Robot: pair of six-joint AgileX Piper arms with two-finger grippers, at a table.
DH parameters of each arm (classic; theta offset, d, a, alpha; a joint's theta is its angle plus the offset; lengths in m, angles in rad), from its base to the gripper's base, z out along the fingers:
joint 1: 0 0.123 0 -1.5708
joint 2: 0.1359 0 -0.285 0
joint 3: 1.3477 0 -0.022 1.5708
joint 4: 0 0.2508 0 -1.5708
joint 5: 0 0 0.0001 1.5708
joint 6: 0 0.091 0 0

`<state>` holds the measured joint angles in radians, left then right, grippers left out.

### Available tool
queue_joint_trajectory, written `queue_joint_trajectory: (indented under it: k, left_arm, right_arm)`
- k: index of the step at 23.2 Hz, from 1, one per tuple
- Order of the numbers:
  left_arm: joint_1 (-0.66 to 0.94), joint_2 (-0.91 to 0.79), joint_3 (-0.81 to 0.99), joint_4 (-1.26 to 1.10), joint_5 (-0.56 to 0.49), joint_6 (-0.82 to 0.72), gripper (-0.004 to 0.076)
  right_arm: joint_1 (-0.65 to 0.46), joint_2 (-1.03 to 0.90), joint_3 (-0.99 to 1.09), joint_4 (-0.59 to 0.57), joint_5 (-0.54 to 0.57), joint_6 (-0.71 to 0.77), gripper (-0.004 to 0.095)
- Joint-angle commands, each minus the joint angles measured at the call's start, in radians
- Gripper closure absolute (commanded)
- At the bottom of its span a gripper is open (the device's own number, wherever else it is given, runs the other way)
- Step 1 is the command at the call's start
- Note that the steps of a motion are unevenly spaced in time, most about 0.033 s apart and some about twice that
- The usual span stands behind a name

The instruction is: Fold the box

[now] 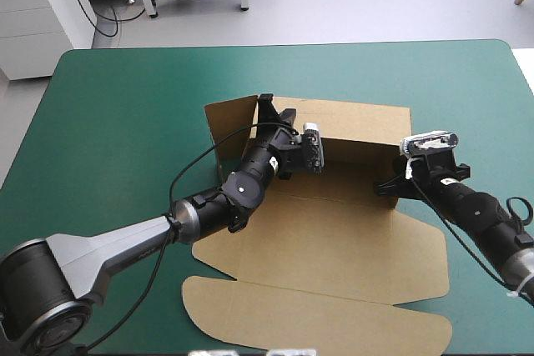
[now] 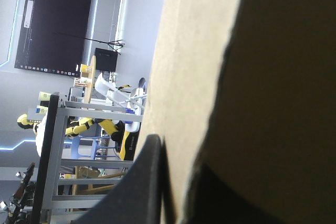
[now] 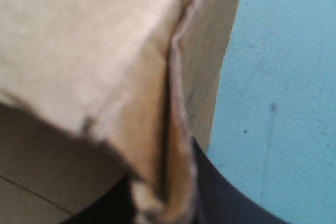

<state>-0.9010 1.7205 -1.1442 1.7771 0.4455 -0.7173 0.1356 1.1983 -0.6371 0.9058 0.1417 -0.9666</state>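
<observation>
Starting at the near edge of the bench (image 1: 117,122): finding the box (image 1: 334,239) lying mid-bench, a little toward the right edge, with its round-cornered lid flat on the teal-green cover and pointing at the near edge. Moving farther in, tracking the left arm (image 1: 209,206) reaching over the box's left side and the right arm (image 1: 484,223) coming in from the bench's right edge. Seeing, beyond the flat floor panel, the far wall standing raised toward the far edge. Reading the left jaws as clamped all but shut on board at the far-left corner of the box, with brown sheet sitting between the black fingers (image 2: 149,182) in the left wrist view. Reading the right jaws likewise as pinching board at the right end of that raised wall, with layered edges caught between them in the right wrist view. Judging the risks from here: pulling the two corners unevenly and skewing or dragging the whole box across the cover, with nothing pinning the floor panel down; twisting too hard and creasing the board off its score lines; letting go early and having the wall spring back flat; missing the tuck at the right corner, the layers there looking loosely aligned rather than seated.
</observation>
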Motion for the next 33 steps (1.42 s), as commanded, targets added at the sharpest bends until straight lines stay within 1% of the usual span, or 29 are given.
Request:
queue_joint_trajectory:
  k: [1,3,5,10,11,12,16,18,20,24,26,27,28,29,32,33]
  left_arm:
    - [-0.006,0.003,0.018,-0.070,-0.128,-0.030,0.0731]
    - [-0.006,0.003,0.018,-0.070,-0.124,-0.030,0.0731]
    - [-0.006,0.003,0.018,-0.070,-0.124,-0.026,0.0703]
    - [-0.006,0.003,0.018,-0.070,-0.124,-0.008,0.0414]
    - [-0.006,0.003,0.018,-0.070,-0.124,-0.024,0.0330]
    - [-0.006,0.001,0.018,-0.070,-0.124,-0.026,0.0319]
    - [-0.038,-0.053,0.016,-0.070,-0.124,-0.052,0.0324]
    - [-0.070,-0.105,0.016,-0.070,-0.124,-0.054,0.0323]
    - [-0.113,-0.171,0.016,-0.070,-0.124,-0.056,0.0324]
    - [-0.207,-0.306,0.016,-0.074,-0.124,-0.056,0.0324]
    - [-0.245,-0.357,0.016,-0.087,-0.108,-0.056,0.0344]
    - [-0.261,-0.388,0.016,-0.096,-0.091,-0.056,0.0372]
    - [-0.277,-0.431,0.016,-0.111,-0.058,-0.059,0.0421]
    - [-0.280,-0.473,0.016,-0.139,-0.019,-0.059,0.0510]
    - [-0.268,-0.549,0.016,-0.196,0.107,-0.059,0.0708]
    - [-0.255,-0.564,0.016,-0.212,0.142,-0.059,0.0729]
  right_arm:
    - [0.020,0.008,-0.042,0.034,0.021,0.023,0.0905]
    - [0.020,0.015,-0.042,0.034,0.021,0.023,0.0905]
    - [0.020,0.017,-0.042,0.034,0.019,0.023,0.0905]
    - [0.020,0.017,-0.058,0.021,0.024,0.025,0.0905]
    - [0.020,0.018,-0.075,-0.015,0.043,0.047,0.0905]
    - [0.020,0.022,-0.087,-0.043,0.054,0.071,0.0905]
    - [0.020,0.067,-0.179,-0.336,0.137,0.369,0.0905]
    - [0.020,0.093,-0.227,-0.425,0.206,0.481,0.0905]
    - [0.020,0.106,-0.278,-0.460,0.266,0.540,0.0905]
    - [0.020,0.114,-0.381,-0.495,0.391,0.612,0.0906]
    - [0.020,0.114,-0.424,-0.529,0.458,0.661,0.0906]
    - [0.020,0.114,-0.449,-0.550,0.501,0.684,0.0906]
    - [0.020,0.114,-0.487,-0.581,0.563,0.713,0.0906]
    - [0.020,0.116,-0.523,-0.613,0.626,0.742,0.0906]
    - [0.020,0.125,-0.589,-0.668,0.713,0.788,0.0906]
    - [0.020,0.134,-0.605,-0.684,0.739,0.804,0.0906]
